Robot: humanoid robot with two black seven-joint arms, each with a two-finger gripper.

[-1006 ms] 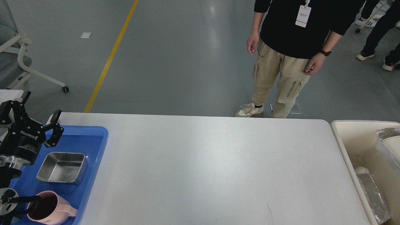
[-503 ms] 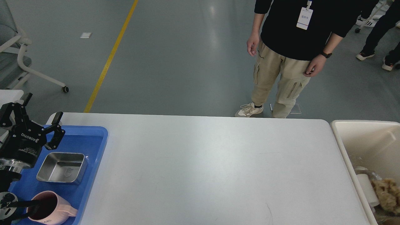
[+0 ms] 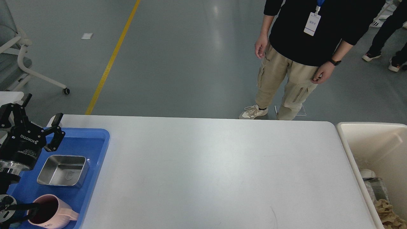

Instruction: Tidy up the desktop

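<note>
Left hand (image 3: 41,109) spread open above desktop (image 3: 216,171) left edge.

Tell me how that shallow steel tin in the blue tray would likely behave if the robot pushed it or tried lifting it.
The steel tin looks rigid and thin-walled, so probably light. It sits flat and low on the blue tray, so it would likely slide rather than tip. Its shiny, sloped walls may prove slippery for the fingers; gripping over the rim seems safer.

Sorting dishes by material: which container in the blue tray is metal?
The square steel pan, shiny and grey, behind the pink mug, which looks plastic.
</note>
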